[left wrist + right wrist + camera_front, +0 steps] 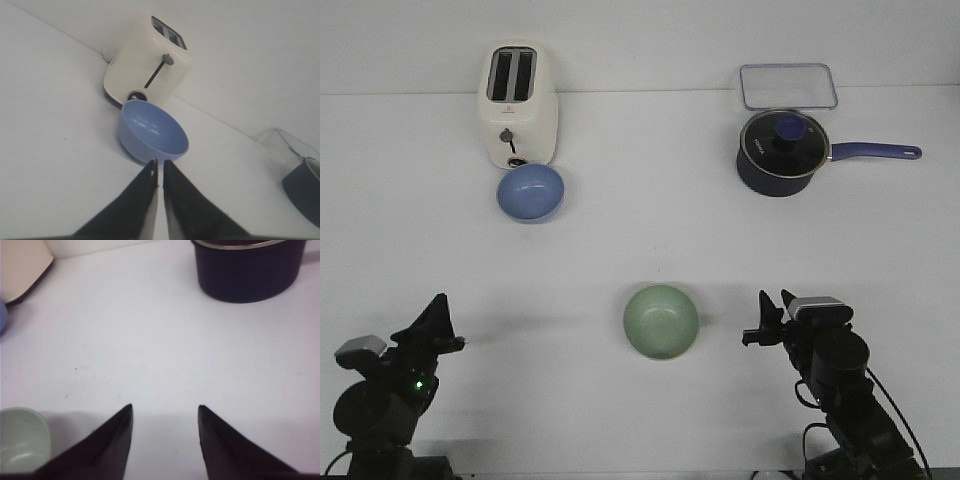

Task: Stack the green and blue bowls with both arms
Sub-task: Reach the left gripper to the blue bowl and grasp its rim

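Left tool: tips nearly together, empty.
Right tool: spread apart, empty.
Blue bowl: smooth periwinkle, tabletop ten o'clock, touching toaster.
Green bowl: pale sage, six o'clock, upright.

Green bowl midway between both hands, blue bowl just before the toaster.

Both arms sit low at the near edge of the tabletop, well apart. The left gripper points up and forward, its fingers nearly together with only a thin slit between them. The right gripper faces forward, fingers spread with a clear gap. Neither holds anything.
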